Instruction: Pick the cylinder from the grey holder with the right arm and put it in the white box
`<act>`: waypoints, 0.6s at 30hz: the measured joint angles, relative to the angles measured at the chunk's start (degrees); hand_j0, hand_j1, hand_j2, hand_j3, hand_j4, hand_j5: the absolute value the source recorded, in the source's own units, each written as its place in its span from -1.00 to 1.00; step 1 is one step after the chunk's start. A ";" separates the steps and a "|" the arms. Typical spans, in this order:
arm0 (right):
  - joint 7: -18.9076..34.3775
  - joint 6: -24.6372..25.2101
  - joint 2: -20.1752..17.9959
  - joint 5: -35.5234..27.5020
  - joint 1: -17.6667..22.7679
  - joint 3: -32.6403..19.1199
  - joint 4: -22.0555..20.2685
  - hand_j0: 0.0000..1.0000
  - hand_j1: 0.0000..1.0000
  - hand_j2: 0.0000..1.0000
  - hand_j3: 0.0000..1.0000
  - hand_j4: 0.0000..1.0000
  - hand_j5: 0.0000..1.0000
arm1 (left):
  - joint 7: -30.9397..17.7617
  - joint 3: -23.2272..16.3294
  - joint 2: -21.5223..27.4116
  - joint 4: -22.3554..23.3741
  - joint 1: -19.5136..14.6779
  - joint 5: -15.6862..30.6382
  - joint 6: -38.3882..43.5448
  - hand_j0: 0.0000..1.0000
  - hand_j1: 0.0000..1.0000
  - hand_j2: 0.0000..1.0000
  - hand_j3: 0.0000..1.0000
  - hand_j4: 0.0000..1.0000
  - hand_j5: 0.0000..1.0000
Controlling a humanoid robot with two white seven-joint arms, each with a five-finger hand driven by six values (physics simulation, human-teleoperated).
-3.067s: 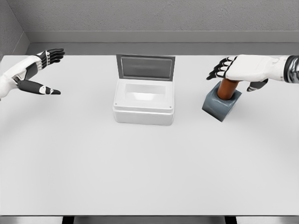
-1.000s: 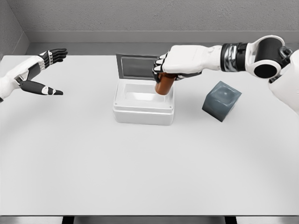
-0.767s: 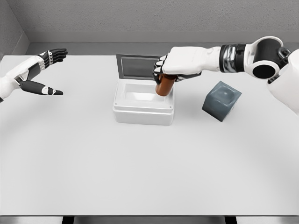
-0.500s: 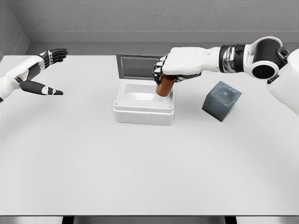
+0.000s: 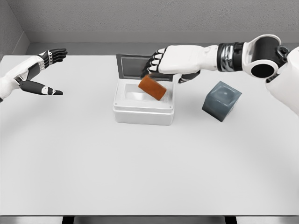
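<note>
A broad white tabletop (image 5: 140, 163) is carrying an open white box (image 5: 143, 112) with its lid standing up at the back, while a grey holder (image 5: 221, 101) is sitting tilted and empty well off to the box's right. The right arm is reaching in from the picture's right, and the right robot hand (image 5: 164, 62) is hanging above the box with its fingers (image 5: 152, 62) spread apart and holding nothing. Just below it, the brown cylinder (image 5: 152, 87) is lying tipped on a slant inside the box's opening, free of the hand and near the right wall. Whether it is resting on the box floor or is in mid-fall cannot be told. The risk from here appears to be the slanted cylinder catching the rim or bouncing, since it is entering at an angle close to the wall. The left robot hand (image 5: 39, 74) is idling, open, at the far left.
</note>
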 measured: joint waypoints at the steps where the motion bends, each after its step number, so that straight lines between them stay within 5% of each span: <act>1: 0.00 0.00 -0.78 -0.15 0.26 -1.07 -0.70 1.00 1.00 1.00 1.00 1.00 1.00 | 0.00 0.00 0.00 0.00 0.00 0.00 0.00 1.00 1.00 1.00 1.00 1.00 1.00; 4: 0.00 -0.01 -4.94 -3.16 2.46 -5.99 -2.20 1.00 1.00 1.00 1.00 1.00 1.00 | 0.00 0.00 0.06 0.00 0.00 0.00 0.00 1.00 1.00 1.00 1.00 1.00 1.00; 8: 0.01 -0.05 -12.96 -6.11 12.74 -15.05 -2.82 1.00 1.00 1.00 1.00 1.00 1.00 | 0.00 0.00 -0.36 0.01 -1.75 0.10 0.18 1.00 1.00 1.00 1.00 1.00 1.00; 12: 0.01 -0.06 -19.70 -6.89 18.37 -18.86 -2.61 1.00 1.00 1.00 1.00 1.00 1.00 | 0.01 0.24 -8.93 4.26 -9.58 -1.76 3.33 1.00 1.00 1.00 1.00 1.00 1.00; 18: 0.00 0.00 -24.00 -7.26 19.25 -21.75 -2.26 1.00 1.00 1.00 1.00 1.00 1.00 | -0.01 1.91 -19.42 13.68 -9.49 -10.76 3.31 1.00 1.00 1.00 1.00 1.00 1.00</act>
